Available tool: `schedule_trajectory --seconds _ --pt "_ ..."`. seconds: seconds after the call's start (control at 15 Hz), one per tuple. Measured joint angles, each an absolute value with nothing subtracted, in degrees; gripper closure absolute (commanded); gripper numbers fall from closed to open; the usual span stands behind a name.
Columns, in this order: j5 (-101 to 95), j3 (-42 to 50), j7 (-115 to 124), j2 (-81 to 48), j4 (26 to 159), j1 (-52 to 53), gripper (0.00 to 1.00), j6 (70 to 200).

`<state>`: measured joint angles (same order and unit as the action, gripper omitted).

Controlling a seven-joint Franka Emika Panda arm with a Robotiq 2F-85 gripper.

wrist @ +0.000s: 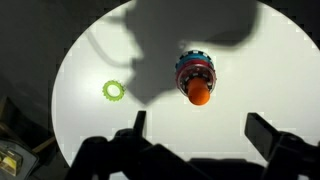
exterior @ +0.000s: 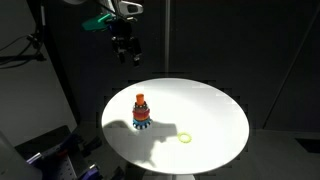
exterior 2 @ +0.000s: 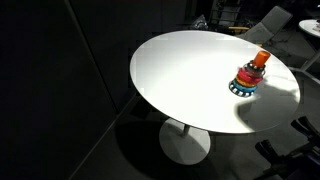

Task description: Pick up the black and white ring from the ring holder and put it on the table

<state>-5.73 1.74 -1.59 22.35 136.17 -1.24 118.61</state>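
Gripper [exterior: 125, 52] jaws wide, high above ring holder [exterior: 142, 108] w/ b/w ring [exterior 2: 241, 88].

A black gripper [exterior: 126, 52] is being shown at upper centre under a white, teal-tinted wrist [exterior: 103, 19]; dark blocky fingers [wrist: 262, 133] are being silhouetted at the lower edge.

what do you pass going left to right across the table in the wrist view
yellow-green ring → ring holder, both on the table; the stacked rings overlap the holder, so they have no place of their own in the order
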Motion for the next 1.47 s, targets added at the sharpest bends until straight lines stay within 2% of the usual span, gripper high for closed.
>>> schedule_trajectory --seconds 0.93,1.47 --pt "-2.7 4.06 -2.24 17.06 147.46 -1.22 0.0 142.8" --pt "-1.32 3.96 -3.08 12.98 148.02 -0.75 0.0 147.05"
